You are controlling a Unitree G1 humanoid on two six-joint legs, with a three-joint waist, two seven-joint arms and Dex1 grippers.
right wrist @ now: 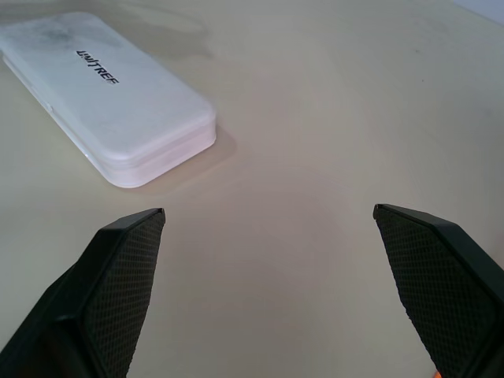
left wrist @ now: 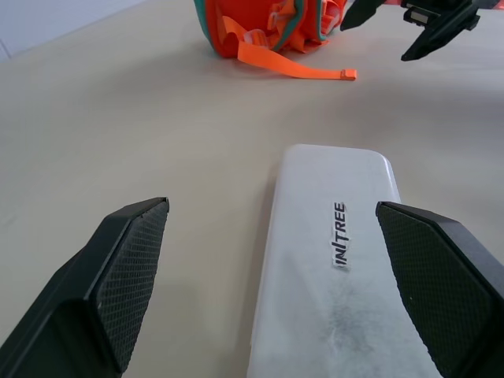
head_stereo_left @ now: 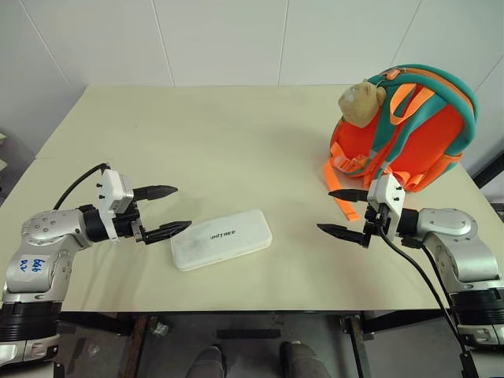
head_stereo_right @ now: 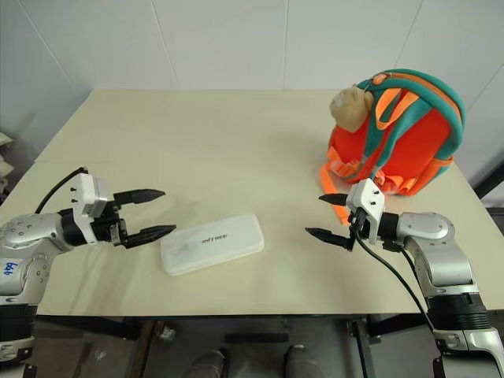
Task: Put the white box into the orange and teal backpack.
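Two robot arms reach in over a pale desk (head_stereo_left: pixel 236 134), one from each side. On the left, the left gripper (head_stereo_left: pixel 160 211) hangs well above the desk surface, pointing inward, its jaws spread wide and holding nothing; the lower fingertip sits higher than the near end of the white box (head_stereo_left: pixel 221 239) without touching it. That box lies flat near the desk's front edge, slightly left of centre, angled a little, with dark lettering on its lid facing up. Further right, the right gripper (head_stereo_left: pixel 342 212) points back toward the box, well apart from it, its jaws likewise spread and empty. Behind that gripper, at the desk's far right, stands the orange and teal backpack (head_stereo_left: pixel 421 134), upright, a tan plush animal head (head_stereo_left: pixel 361 101) at its top and an orange webbing strap (head_stereo_left: pixel 340 193) trailing onto the desk.
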